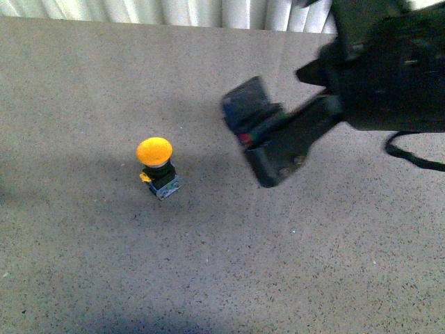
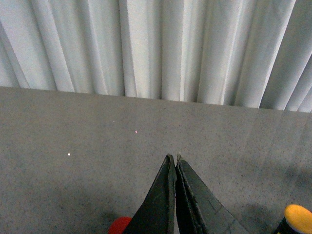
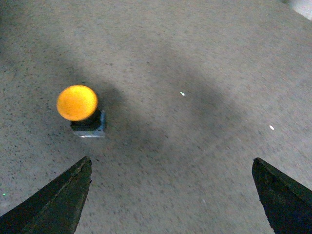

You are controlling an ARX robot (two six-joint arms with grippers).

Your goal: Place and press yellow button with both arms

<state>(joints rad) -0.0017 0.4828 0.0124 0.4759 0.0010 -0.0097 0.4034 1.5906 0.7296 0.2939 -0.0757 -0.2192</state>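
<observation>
The yellow button [image 1: 155, 152] stands upright on the grey speckled table, its orange-yellow cap on a black body and bluish-grey base. My right gripper [image 1: 268, 146] hangs above the table to the button's right, blurred. In the right wrist view it [image 3: 171, 162] is wide open and empty, and the button [image 3: 78, 103] stands beyond one finger, apart from it. My left gripper [image 2: 173, 158] is shut and empty in the left wrist view. The button's cap [image 2: 298, 217] shows at that frame's corner. The left arm is out of the front view.
A white pleated curtain [image 2: 156, 48] hangs along the table's far edge [image 1: 139, 22]. A small red round thing [image 2: 119, 225] shows partly behind the left fingers. A black cable [image 1: 414, 156] loops under the right arm.
</observation>
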